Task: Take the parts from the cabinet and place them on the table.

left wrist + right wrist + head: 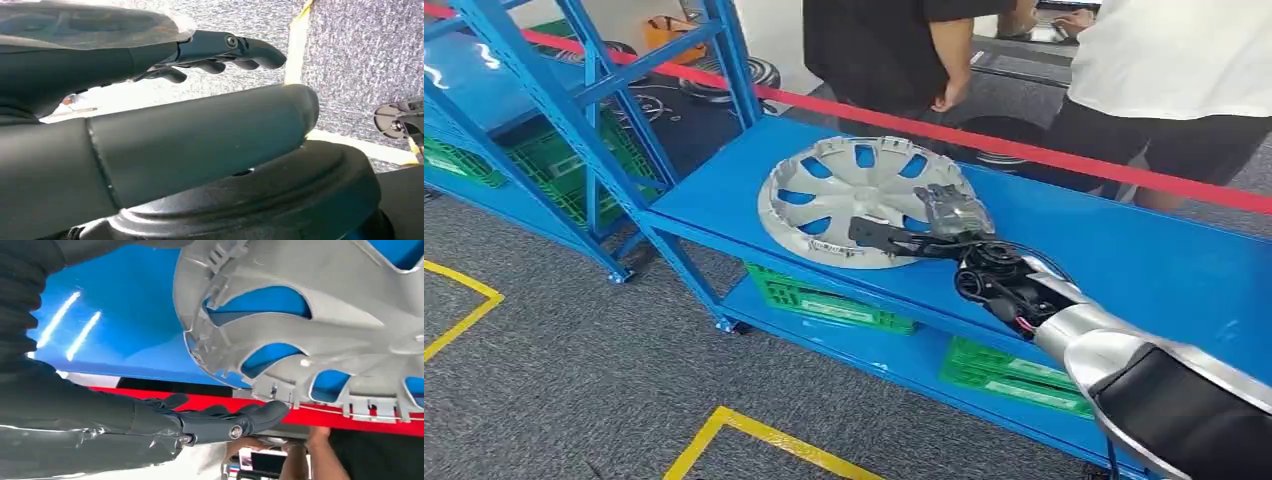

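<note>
A silver hubcap [859, 200] lies hollow side up on the top board of the blue cabinet [1124, 250]. My right hand [929, 225] is at the hubcap's near right rim, one dark finger reaching over the rim. In the right wrist view the hubcap [320, 315] spreads between thumb and fingers [235, 422], whose tips touch its rim; the fingers are stretched out and not closed on it. My left hand [220, 52] hangs above the grey floor with its fingers loosely apart and nothing in it.
Green crates [824, 297] sit on the lower shelf, and more on the blue rack [554, 160] at the left. A red tape [1024, 150] runs behind the cabinet; two people [894, 50] stand beyond it. Yellow lines [764, 440] mark the grey carpet.
</note>
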`<control>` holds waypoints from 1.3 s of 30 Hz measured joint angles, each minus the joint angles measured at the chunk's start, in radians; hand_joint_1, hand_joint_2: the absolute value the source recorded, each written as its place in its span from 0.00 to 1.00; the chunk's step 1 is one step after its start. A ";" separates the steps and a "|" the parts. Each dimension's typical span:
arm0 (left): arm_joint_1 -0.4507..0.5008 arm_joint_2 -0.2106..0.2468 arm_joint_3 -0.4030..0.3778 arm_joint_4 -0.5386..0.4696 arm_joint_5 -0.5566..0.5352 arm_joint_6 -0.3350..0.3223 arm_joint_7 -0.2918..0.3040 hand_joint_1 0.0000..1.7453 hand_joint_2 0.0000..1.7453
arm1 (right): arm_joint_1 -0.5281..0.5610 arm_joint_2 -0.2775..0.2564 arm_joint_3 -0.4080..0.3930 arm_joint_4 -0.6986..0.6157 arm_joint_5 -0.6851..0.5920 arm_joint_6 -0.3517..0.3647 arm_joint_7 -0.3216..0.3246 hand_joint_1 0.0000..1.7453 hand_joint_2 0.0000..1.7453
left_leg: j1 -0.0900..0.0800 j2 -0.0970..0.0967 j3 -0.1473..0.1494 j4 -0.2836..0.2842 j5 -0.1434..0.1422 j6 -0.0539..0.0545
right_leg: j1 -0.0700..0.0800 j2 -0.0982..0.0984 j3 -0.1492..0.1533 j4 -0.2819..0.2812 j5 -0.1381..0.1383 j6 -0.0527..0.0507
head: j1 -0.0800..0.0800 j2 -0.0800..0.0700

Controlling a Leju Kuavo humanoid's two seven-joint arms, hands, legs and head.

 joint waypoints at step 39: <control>-0.001 0.000 -0.010 0.000 -0.019 -0.024 -0.011 0.00 0.00 | 0.016 0.000 0.085 0.090 0.084 0.077 -0.142 0.00 1.00 | 0.000 0.000 0.000 0.000 0.000 0.000 | 0.000 0.000 0.000 0.000 0.000 0.000 | 0.000 0.000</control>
